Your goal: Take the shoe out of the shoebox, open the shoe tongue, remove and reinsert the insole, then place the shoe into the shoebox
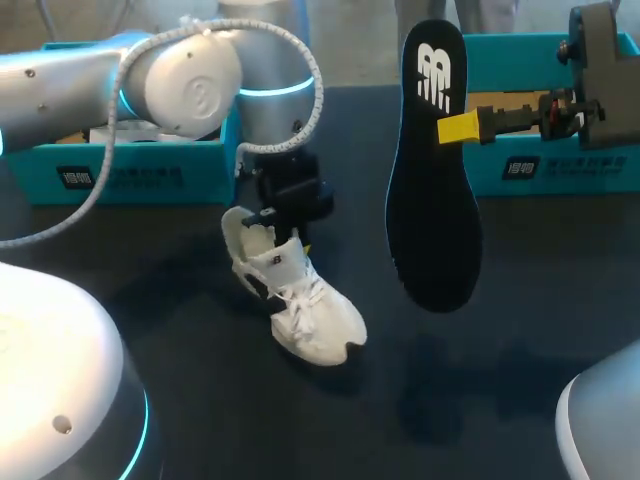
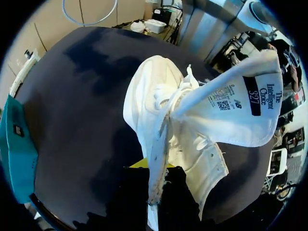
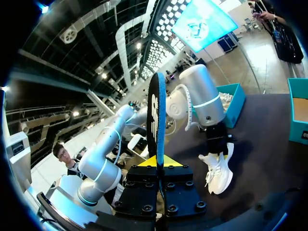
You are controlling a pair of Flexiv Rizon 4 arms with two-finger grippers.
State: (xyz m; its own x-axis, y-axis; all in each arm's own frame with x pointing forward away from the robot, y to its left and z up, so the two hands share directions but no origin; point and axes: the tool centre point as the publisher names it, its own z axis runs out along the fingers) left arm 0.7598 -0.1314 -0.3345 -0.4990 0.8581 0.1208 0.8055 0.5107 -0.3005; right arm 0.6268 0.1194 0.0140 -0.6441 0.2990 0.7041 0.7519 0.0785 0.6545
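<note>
Our left jaws clamped the side edge of the opening of the white lace-up sneaker (image 1: 300, 300), which was toe-down on the dark matte bench (image 1: 520, 350). Our right jaws pinched the black foam insole (image 1: 432, 200), hanging at two o'clock from the sneaker. A teal cardboard shoebox (image 1: 130, 175) sat at the bench's ten o'clock, a second teal shoebox (image 1: 560, 170) at two.
</note>
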